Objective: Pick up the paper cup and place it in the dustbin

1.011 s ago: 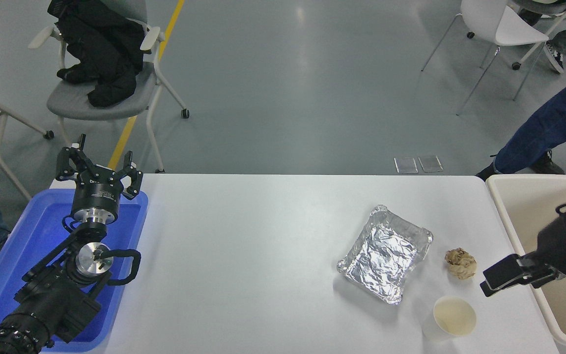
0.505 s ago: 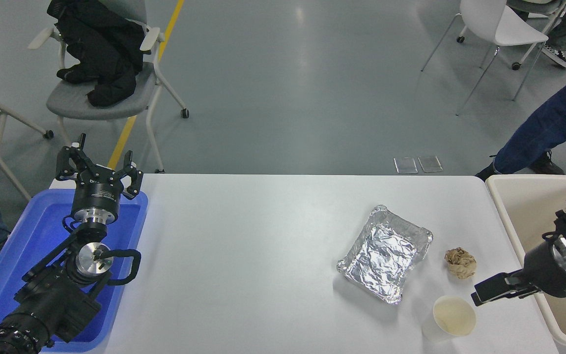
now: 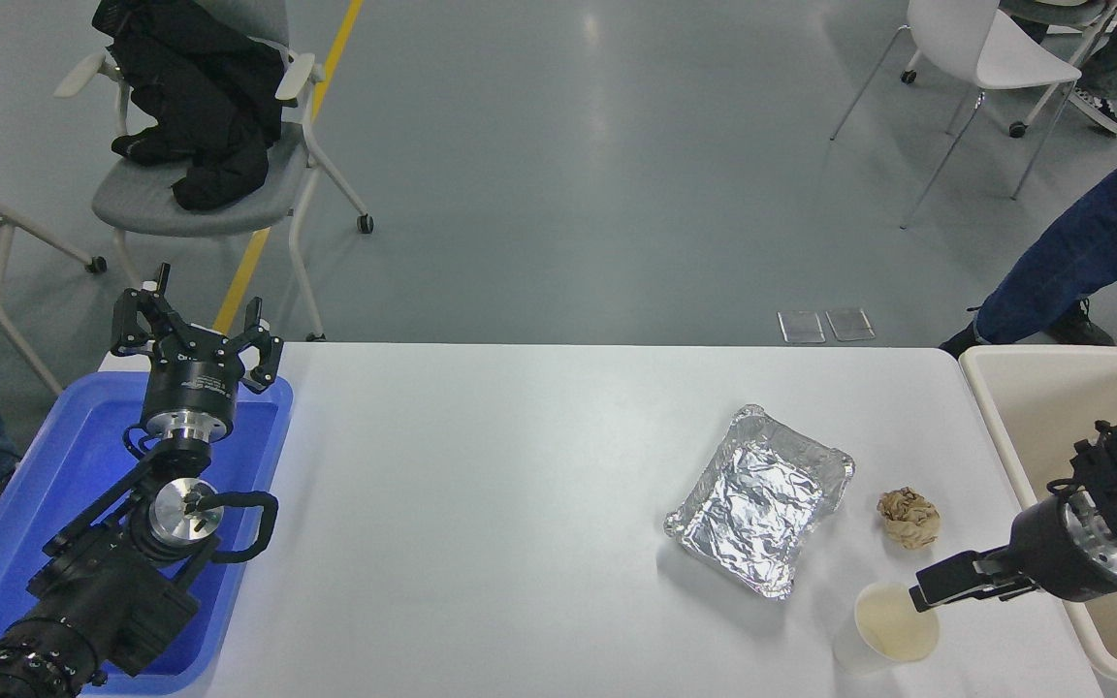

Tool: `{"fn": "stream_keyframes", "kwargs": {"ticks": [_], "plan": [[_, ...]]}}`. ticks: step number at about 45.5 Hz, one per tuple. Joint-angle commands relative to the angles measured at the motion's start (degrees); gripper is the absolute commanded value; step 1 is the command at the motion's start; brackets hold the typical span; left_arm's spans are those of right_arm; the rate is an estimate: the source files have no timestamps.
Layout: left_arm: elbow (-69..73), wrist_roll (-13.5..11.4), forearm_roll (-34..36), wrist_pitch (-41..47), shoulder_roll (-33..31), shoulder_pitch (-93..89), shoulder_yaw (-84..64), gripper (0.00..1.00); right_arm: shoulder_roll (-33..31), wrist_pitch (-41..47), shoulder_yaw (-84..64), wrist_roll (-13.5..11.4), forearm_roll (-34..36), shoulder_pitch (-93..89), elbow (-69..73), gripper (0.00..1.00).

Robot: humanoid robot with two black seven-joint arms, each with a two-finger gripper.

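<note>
**Approaching the paper cup: pick-up not yet made**

Reading from left to right: the left gripper (image 3: 195, 334) is parked over the blue plastic tray (image 3: 6, 514) at the near-left corner of the white table (image 3: 481, 504), its fingers spread and holding nothing. Right of centre lies a silver foil tray (image 3: 760, 499), and just to its right a crumpled brown paper ball (image 3: 909, 518). Nearer the camera stands the paper cup (image 3: 891, 628), upright, mouth up, close to the near-right table edge. The right gripper (image 3: 929, 591) reaches in from the right edge; its dark finger tip sits at the cup's far-right rim, seemingly at or just above it, though contact cannot be confirmed. Whether this gripper is spread or closed cannot be told from this angle; nothing is visibly held in it. The dustbin (image 3: 1005, 436) stands off the right end of the table, partly behind the right arm, and what shows of its inside is bare.

Progress, as judged: the task is at an early stage. The cup is on the table, ungrasped; seating the fingers around its wall, lifting, carrying rightward and releasing over the dustbin all remain.
</note>
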Motion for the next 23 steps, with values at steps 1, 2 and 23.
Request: {"fn": "stream_keyframes", "kwargs": {"ticks": [1,2,23], "plan": [[0.0,0.0,0.0,0.0,0.0,0.0,0.0,0.99,1.1,-1.19,5.61,-0.01,0.03,-7.86,-3.16,1.0],[0.0,0.0,0.0,0.0,0.0,0.0,0.0,0.99,1.28,-1.37,6.14,-0.01,-0.06,-8.57,-3.69,1.0],[0.0,0.0,0.0,0.0,0.0,0.0,0.09,0.99,3.48,-1.63,7.9,0.52,-0.85,-12.62,-7.47,0.36]]}}
